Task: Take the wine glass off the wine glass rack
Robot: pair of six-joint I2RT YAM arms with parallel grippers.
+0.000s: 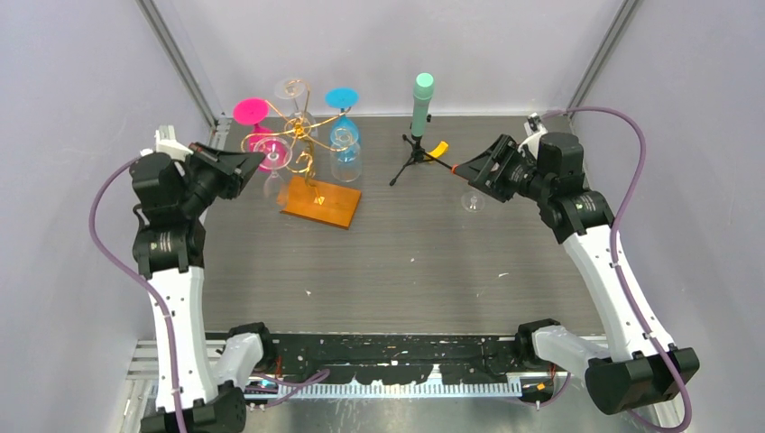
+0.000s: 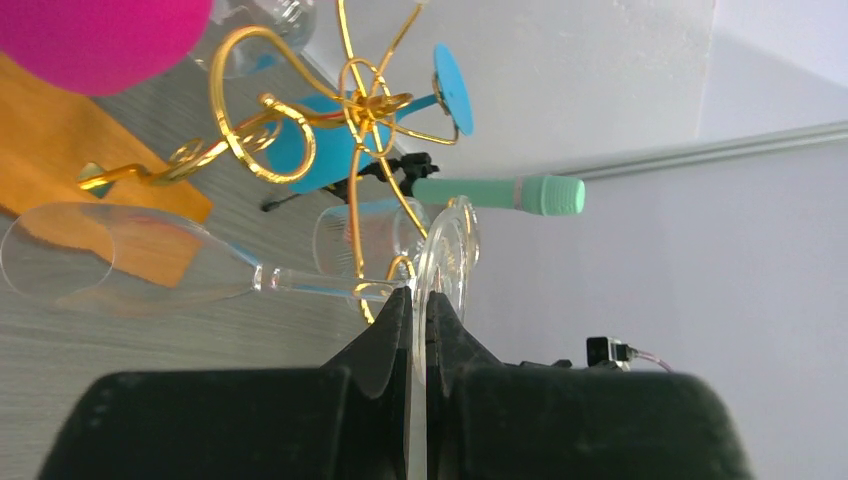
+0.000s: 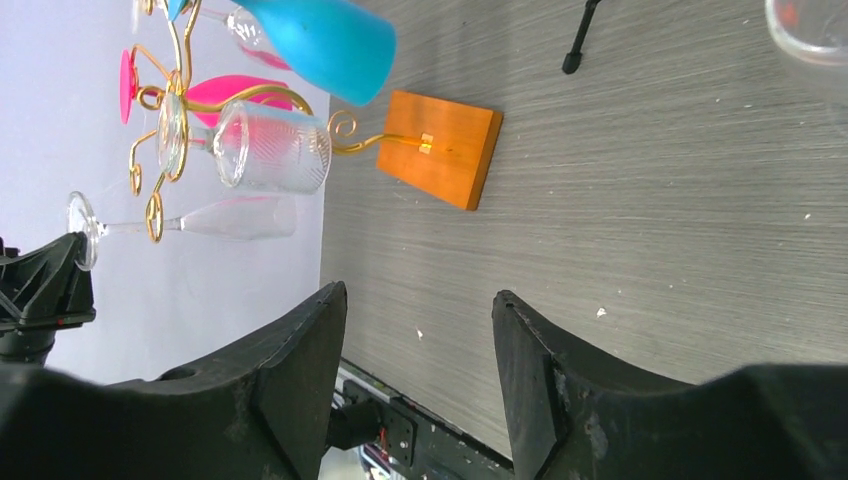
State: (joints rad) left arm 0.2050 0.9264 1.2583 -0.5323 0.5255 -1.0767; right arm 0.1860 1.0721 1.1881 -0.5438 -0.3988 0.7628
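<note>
Grip set — left gripper (image 2: 420, 300) pressed together on clear foot of flute glass (image 2: 130, 262), which hangs upside down, lifted off gold rack (image 1: 323, 205), on side nearest that arm. Right gripper (image 3: 418, 300) spread, holding nothing; clear glass (image 1: 472, 200) stands on table (image 1: 406, 262) just beside it. Step in hand, by my read: carrying freed glass away from rack. Next — you carry glass over toward right gripper, level, minding pink glass (image 1: 275, 155) close by.

Wine glass rack (image 1: 302, 135) stands rear left on the desk (image 1: 406, 262), the left tool (image 2: 418, 305) at a wine glass (image 2: 130, 262) on its left side. To its right rises a cylinder on a tripod (image 1: 421, 104), then a lone glass (image 1: 472, 200) on the desk.
</note>
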